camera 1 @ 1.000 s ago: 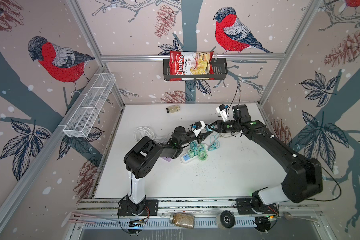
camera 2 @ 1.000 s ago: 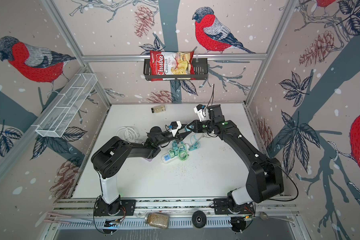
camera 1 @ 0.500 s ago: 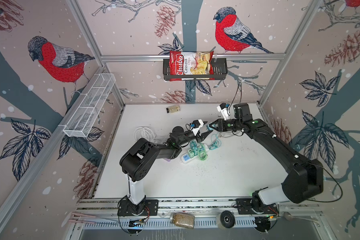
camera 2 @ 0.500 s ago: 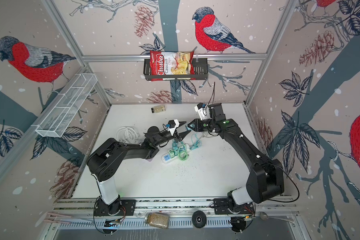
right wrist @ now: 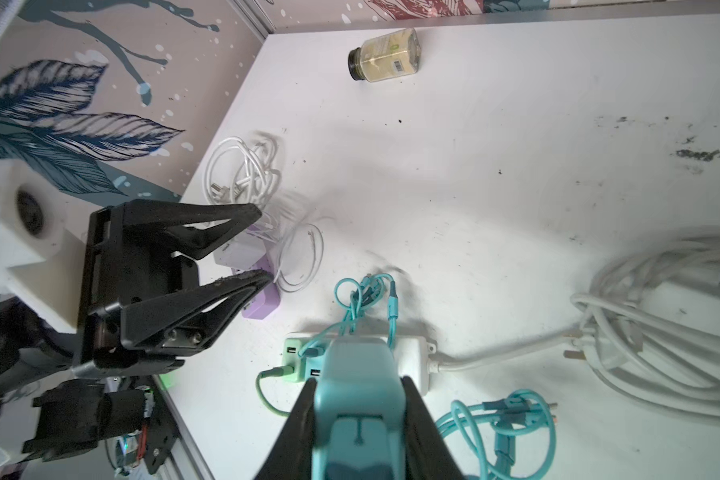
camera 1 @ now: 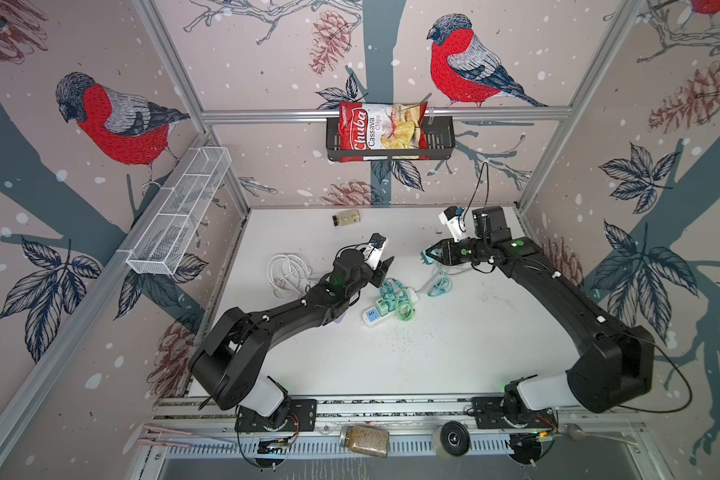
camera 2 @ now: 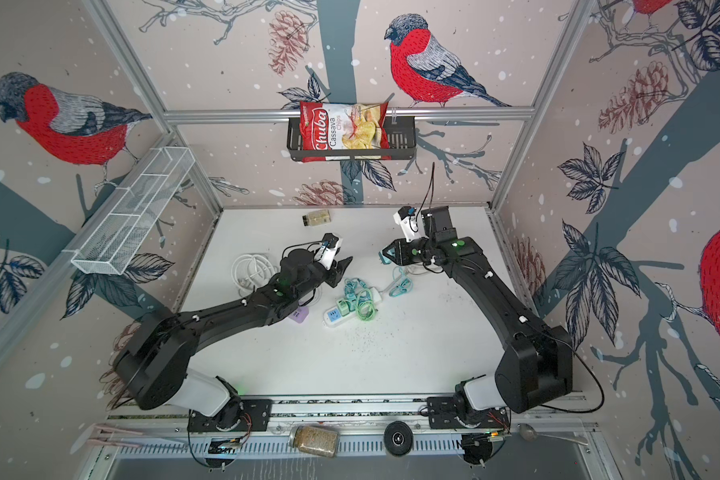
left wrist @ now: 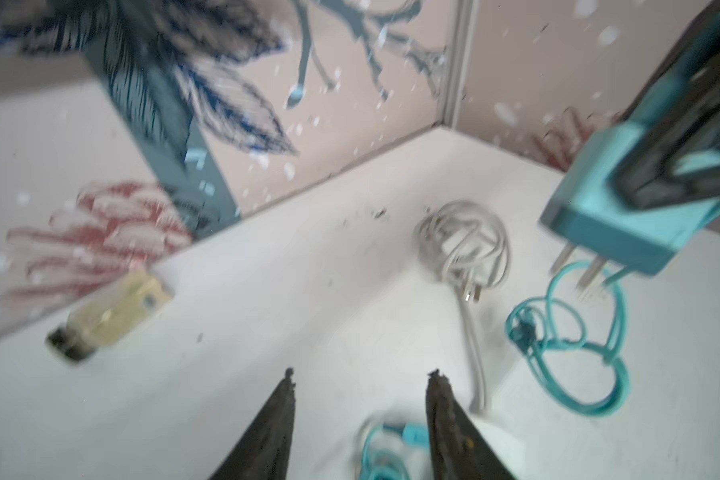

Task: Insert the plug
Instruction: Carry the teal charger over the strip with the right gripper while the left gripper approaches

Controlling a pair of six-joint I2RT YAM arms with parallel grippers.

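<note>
Hanging on the back wall, a black basket [camera 1: 441, 141] is seen in both top views, and a red chips bag [camera 1: 381, 131] is held in it. A jar [camera 1: 346, 218] with pale yellowish contents is laid on its side on the table [camera 1: 433, 353] near the back wall. A white power strip [camera 1: 387, 305] is laid near the middle of the table, and green adapters [right wrist: 294, 361] with their cables are seated in its sockets.

The teal plug [camera 1: 425, 257] [left wrist: 607, 216] is clamped between the fingers of the right end effector [camera 1: 427, 257], raised clear of the table. Its long axis is lined up with the fingers. Its metal prongs are pointed out past the fingertips, toward the left arm and tilted somewhat down, as is shown in the left wrist view. Most of the body is kept between the two fingers, and only the front end with the prongs is left beyond the tips. In the right wrist view the power strip is seen on the table just past the plug's front end.

The left end effector [camera 1: 385, 268] is held facing the plug, well apart from it, with its jaws spread and nothing gripped between them. A loose teal cable [left wrist: 574, 345] is coiled on the table below the plug.
</note>
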